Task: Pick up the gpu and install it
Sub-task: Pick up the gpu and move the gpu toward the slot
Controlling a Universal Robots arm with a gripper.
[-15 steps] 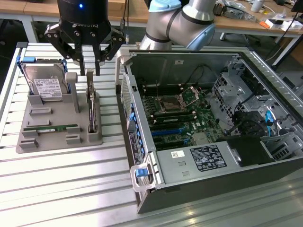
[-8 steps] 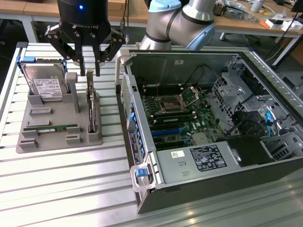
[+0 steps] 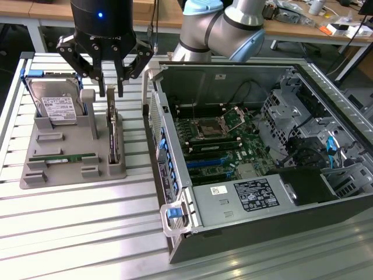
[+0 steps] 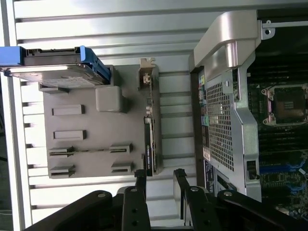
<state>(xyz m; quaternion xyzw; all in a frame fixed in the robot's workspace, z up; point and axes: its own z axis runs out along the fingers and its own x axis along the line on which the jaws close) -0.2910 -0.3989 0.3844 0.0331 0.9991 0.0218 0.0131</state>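
Exterior view: the gripper [image 3: 112,92] hangs over the grey holder tray [image 3: 58,172], fingers part open and holding nothing. Directly beneath it is the gpu [image 3: 113,133], standing on its thin edge in a slot on the tray's side nearest the open computer case [image 3: 245,146]. A hard drive [image 3: 58,108] stands propped on the tray's side away from the case, and a green memory stick [image 3: 63,157] stands on its edge in slots on the tray in front of the hard drive

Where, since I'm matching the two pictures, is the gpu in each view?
Exterior view: the gpu stands on edge in the grey holder, directly below the open gripper.
Wrist view: the gpu is edge-on along the holder's side nearest the computer case.
Shared landmark: the hard drive.
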